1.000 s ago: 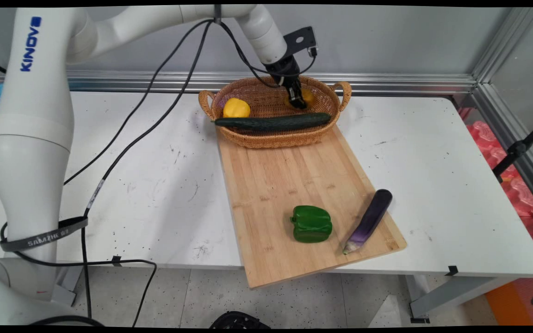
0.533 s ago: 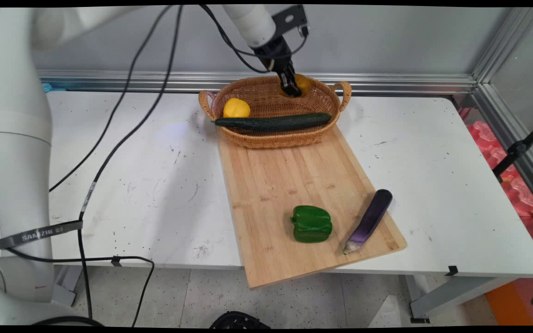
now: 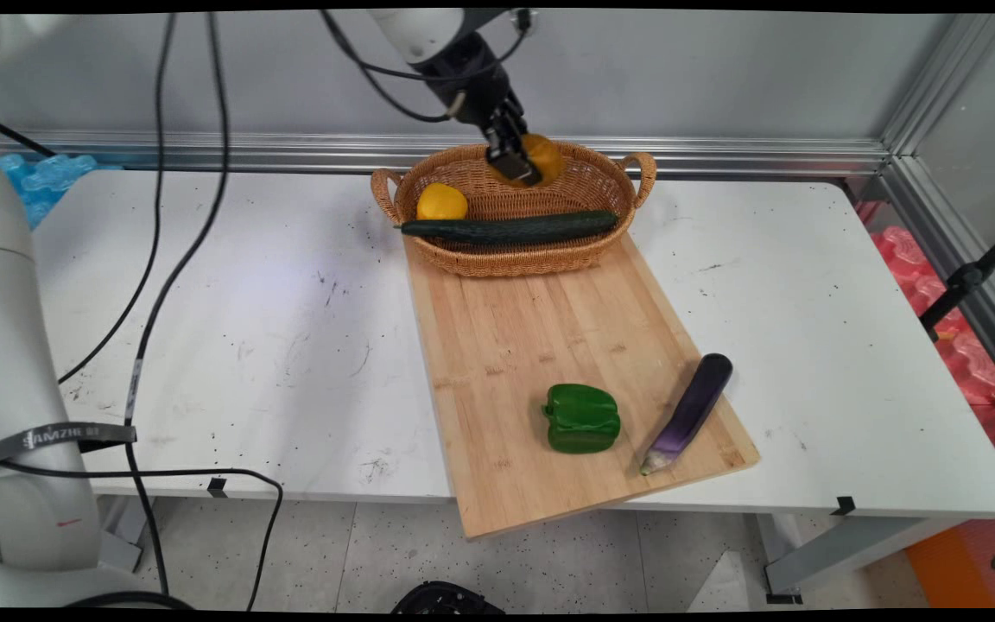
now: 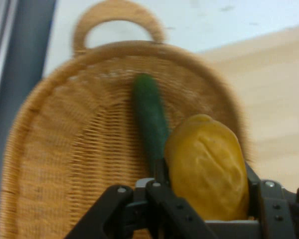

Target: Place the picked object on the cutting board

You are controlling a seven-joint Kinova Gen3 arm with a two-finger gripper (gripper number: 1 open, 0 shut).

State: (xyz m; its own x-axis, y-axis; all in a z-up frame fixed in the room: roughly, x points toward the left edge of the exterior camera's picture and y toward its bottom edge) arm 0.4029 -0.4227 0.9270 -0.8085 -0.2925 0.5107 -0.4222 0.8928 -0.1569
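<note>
Since a second ago I have risen from the floor of the wicker basket (image 3: 508,250) toward its back rim, carrying the orange-yellow fruit (image 3: 541,158) up with me. My gripper (image 3: 516,167) is clamped on that fruit, which now hangs clear above the basket's far side; in the hand view it sits between my fingers (image 4: 162,199). Inside the basket remain the yellow fruit (image 3: 440,202) at its left end and the cucumber (image 3: 508,228) lying lengthwise. The basket stands on the far end of the cutting board (image 3: 541,345); the green pepper (image 3: 582,418) and eggplant (image 3: 689,410) lie well apart from the basket, on the near end.
</note>
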